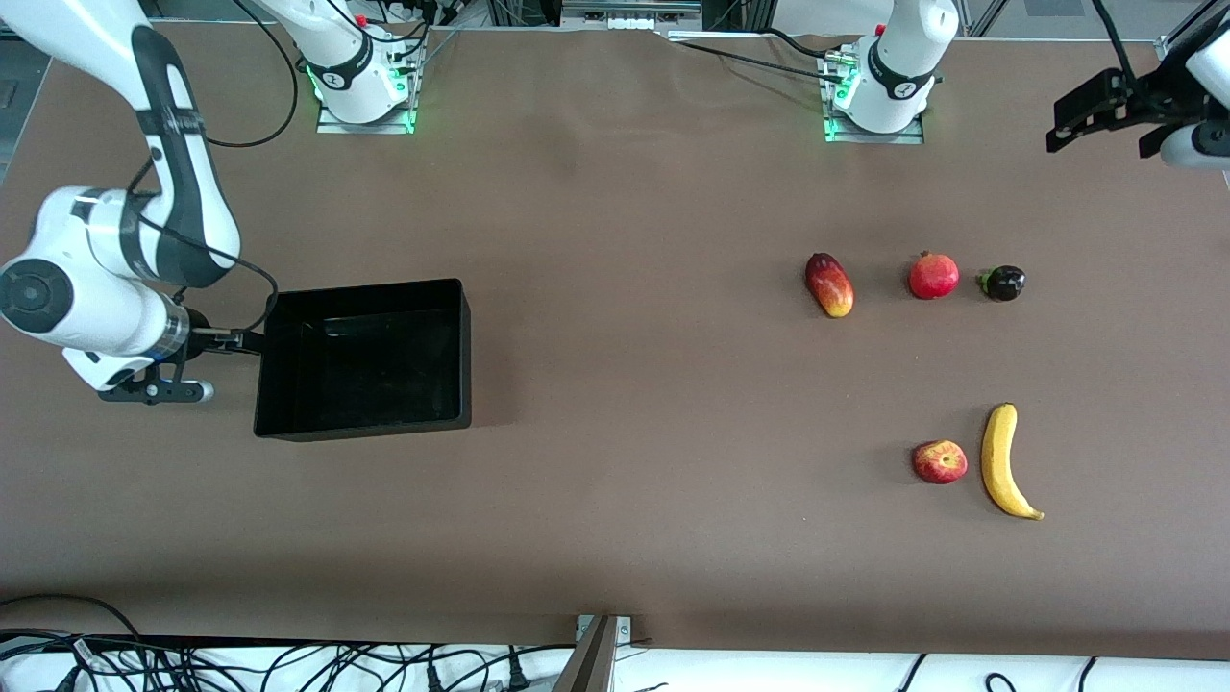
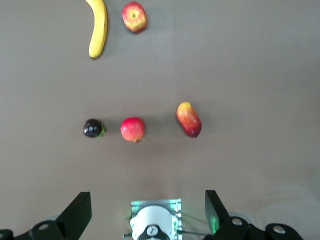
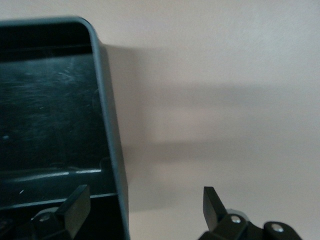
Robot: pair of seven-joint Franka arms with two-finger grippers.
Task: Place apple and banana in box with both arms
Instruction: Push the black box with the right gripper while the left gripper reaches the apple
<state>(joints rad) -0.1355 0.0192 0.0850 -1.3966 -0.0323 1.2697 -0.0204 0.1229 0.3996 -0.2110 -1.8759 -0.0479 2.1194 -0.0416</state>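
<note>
The red-and-yellow apple (image 1: 940, 461) lies beside the yellow banana (image 1: 1004, 461) toward the left arm's end of the table, near the front camera. Both show in the left wrist view, the apple (image 2: 134, 16) and the banana (image 2: 98, 27). The black box (image 1: 365, 423) sits toward the right arm's end and holds nothing. My right gripper (image 1: 245, 341) is open at the box's end wall (image 3: 107, 115); in the right wrist view the gripper (image 3: 145, 197) has one finger (image 3: 77, 200) inside the box and the other outside. My left gripper (image 1: 1100, 130) is open and empty, high over the table's edge (image 2: 146, 207).
A dark-red-and-yellow oval fruit (image 1: 829, 284), a red pomegranate (image 1: 933, 276) and a small dark fruit (image 1: 1003, 283) lie in a row farther from the front camera than the apple. The arm bases (image 1: 879, 91) stand along the table's edge.
</note>
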